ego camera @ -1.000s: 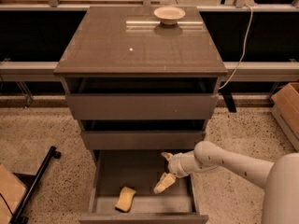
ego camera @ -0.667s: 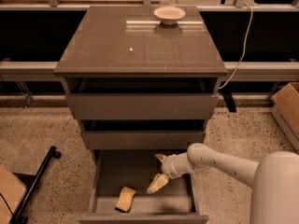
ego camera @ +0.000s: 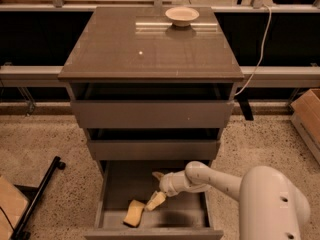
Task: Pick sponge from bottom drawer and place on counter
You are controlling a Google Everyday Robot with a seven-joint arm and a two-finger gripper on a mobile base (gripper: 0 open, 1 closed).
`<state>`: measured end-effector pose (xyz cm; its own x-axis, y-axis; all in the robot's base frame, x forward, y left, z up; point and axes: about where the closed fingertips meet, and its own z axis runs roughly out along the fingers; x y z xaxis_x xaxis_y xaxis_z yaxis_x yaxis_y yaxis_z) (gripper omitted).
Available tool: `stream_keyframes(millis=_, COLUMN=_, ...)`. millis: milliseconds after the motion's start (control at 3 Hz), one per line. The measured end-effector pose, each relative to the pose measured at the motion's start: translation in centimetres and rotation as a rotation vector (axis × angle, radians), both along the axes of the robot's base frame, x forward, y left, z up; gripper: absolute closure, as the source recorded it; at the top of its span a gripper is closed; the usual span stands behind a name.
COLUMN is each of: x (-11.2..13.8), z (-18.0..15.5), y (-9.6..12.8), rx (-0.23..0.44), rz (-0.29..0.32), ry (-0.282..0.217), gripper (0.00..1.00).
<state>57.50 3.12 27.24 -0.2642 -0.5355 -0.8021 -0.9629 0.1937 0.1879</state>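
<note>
The tan-yellow sponge (ego camera: 134,213) lies on the floor of the pulled-out bottom drawer (ego camera: 103,200), towards its front left. My gripper (ego camera: 156,188) reaches into the drawer from the right on a white arm. It is open, with one tan fingertip (ego camera: 155,201) just right of the sponge, close to or touching its top edge, and the other further back. The glossy grey-brown counter (ego camera: 150,49) with its white dot is above, and no sponge is on it.
A pale round bowl (ego camera: 182,15) stands at the back of the counter. The two upper drawers (ego camera: 152,115) stand slightly open. A black bar (ego camera: 37,196) lies on the floor at left, a cardboard box (ego camera: 307,115) at right, and a white cable (ego camera: 257,54) hangs right of the cabinet.
My gripper has moved left and a little forward inside the bottom drawer, closing in on the sponge. The sponge has not moved.
</note>
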Motion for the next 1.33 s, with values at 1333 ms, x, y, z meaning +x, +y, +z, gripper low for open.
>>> stream_keyframes(millis=1333, x=-2.0, z=-15.8, y=8.5, rx=-0.016, rz=-0.083, ry=0.123, gripper=0.0)
